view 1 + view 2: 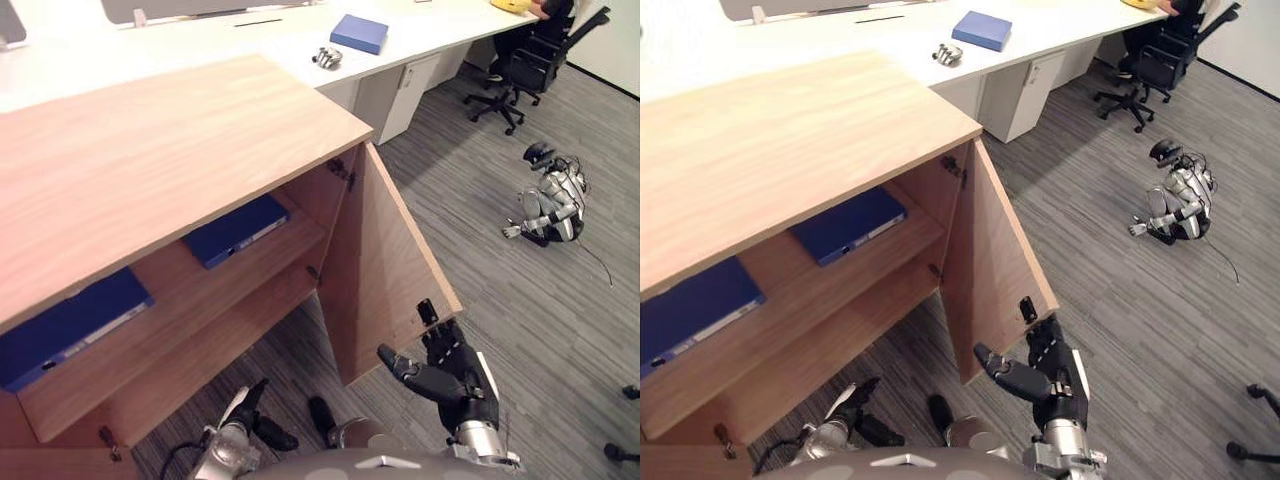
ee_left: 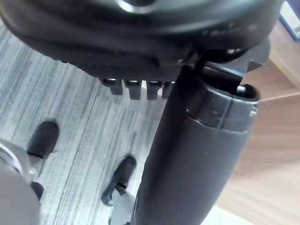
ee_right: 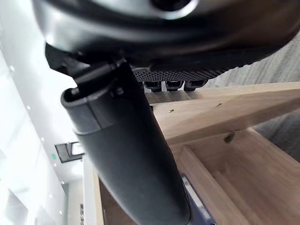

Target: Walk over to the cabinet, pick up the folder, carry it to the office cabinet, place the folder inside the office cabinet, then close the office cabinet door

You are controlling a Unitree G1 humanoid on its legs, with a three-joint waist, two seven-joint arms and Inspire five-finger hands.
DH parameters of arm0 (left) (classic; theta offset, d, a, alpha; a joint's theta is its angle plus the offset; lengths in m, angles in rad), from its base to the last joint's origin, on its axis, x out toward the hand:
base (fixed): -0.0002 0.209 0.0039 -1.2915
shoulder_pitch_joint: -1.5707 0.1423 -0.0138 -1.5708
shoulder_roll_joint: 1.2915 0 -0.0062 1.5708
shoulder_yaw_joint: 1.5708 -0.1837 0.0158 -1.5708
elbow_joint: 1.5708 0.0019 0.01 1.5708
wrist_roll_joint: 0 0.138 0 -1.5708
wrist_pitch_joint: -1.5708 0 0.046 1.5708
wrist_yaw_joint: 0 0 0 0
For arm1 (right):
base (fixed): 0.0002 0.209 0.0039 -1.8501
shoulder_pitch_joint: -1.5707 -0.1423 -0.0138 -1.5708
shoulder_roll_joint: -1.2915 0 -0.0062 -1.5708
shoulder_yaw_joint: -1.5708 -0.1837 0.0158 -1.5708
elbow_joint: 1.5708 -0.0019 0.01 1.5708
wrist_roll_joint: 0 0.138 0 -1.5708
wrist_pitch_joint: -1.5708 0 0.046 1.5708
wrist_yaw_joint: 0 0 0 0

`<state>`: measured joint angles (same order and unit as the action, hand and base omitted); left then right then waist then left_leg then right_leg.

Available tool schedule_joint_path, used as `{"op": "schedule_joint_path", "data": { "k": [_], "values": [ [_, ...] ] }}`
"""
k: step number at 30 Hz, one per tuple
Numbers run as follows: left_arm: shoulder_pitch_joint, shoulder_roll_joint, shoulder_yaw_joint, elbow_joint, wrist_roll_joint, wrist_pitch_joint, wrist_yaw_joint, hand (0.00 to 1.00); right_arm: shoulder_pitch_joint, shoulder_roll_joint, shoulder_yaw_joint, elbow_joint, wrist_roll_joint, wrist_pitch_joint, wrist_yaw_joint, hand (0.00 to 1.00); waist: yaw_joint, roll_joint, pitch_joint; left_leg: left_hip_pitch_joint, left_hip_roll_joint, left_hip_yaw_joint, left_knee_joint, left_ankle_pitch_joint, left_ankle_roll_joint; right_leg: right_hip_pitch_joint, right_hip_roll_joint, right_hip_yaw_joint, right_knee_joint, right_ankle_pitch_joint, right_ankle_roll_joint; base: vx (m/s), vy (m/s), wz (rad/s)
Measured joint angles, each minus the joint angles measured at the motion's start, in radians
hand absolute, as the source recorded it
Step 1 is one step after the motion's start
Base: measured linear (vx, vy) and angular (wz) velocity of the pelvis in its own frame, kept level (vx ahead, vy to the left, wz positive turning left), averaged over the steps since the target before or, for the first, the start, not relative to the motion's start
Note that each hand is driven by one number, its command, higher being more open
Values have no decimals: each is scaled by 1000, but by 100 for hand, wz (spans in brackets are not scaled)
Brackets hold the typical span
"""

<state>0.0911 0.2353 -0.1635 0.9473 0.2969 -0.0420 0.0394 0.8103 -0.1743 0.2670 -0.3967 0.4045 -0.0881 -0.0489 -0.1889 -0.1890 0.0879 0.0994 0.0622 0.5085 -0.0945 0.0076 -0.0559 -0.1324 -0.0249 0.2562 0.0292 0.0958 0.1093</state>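
The right hand (image 1: 455,375) is reaching up at the lower right of the head views, spread wide and holding nothing. Its straight fingers (image 1: 428,312) are touching the outer edge of the cabinet door (image 1: 385,250) near its upper corner, with the thumb sticking out toward the left. The left hand (image 1: 250,408) is hanging low at the bottom centre-left, relaxed and empty, well above the grey carpet floor (image 1: 520,320).

The door is standing wide open, swung out toward the lower right from the wooden office cabinet (image 1: 150,160), which is taking up the left half of the frame. Inside, a blue folder (image 1: 235,230) is lying flat on the upper shelf (image 1: 160,300) near the hinged side, and a second blue folder (image 1: 65,325) is lying on the same shelf at the far left.

Beyond the cabinet, a white desk (image 1: 200,45) is running along the top of the frame, carrying a third blue folder (image 1: 358,33) and a small metal object (image 1: 327,58) just beside it. At the upper right a person is sitting in a black office chair (image 1: 525,70), and another humanoid robot (image 1: 552,198) is sitting on the carpet at the right.
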Motion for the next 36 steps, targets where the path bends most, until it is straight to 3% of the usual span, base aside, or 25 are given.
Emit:
{"op": "schedule_joint_path", "data": {
  "k": [5, 9, 14, 21, 27, 30, 36],
  "values": [
    [-20, 41, 75, 8, -5, 0, 14, 100, -18, -39, 83, -1, 33, 9, 111, 100, 23, -8, -2, -27, -2, -55, 0, 21, 9, -1, -13, -41, 6, -18, 11, -9, -6, 34],
    [-31, 23, 110, 21, -13, 1, 32, 100, -172, -14, 152, 30, 30, 38, 151, 100, 65, -9, -2, -60, -22, -115, -1, 40, 25, -4, -42, -92, 7, -21, 7, -14, 25, 52],
    [-7, 12, 123, 24, -18, 9, 44, 100, -357, 29, 135, 110, 24, 37, 141, 100, 85, -17, -8, -85, -50, -170, -1, 51, 40, -4, -77, -142, 7, -20, 4, 46, 55, 44],
    [-10, 2, 148, 24, -28, 8, 57, 100, -561, 26, 17, 258, -69, 34, 79, 100, 126, -2, 0, -105, -82, -217, -1, 36, 62, 14, -107, -192, -10, -28, -3, 61, 56, 23],
    [-19, -17, 150, 24, -52, 8, 64, 100, -737, 18, -95, 412, -131, 13, 0, 100, 144, 51, 37, -119, -100, -271, -1, 36, 79, 33, -128, -244, -18, -35, -14, 61, 49, 26],
    [-12, -14, 152, 19, -54, 8, 68, 100, -723, 16, -118, 427, -155, -14, -21, 100, 151, 67, 47, -120, -97, -282, -1, 36, 79, 34, -126, -253, -18, -42, -12, 42, 21, 9],
    [-17, -37, 150, 18, -62, 7, 66, 100, -753, 15, -177, 529, -196, -9, -36, 100, 156, 97, 53, -122, -91, -327, -1, 40, 72, 50, -120, -303, -15, -60, -12, 13, -7, 23]
  ]
}}
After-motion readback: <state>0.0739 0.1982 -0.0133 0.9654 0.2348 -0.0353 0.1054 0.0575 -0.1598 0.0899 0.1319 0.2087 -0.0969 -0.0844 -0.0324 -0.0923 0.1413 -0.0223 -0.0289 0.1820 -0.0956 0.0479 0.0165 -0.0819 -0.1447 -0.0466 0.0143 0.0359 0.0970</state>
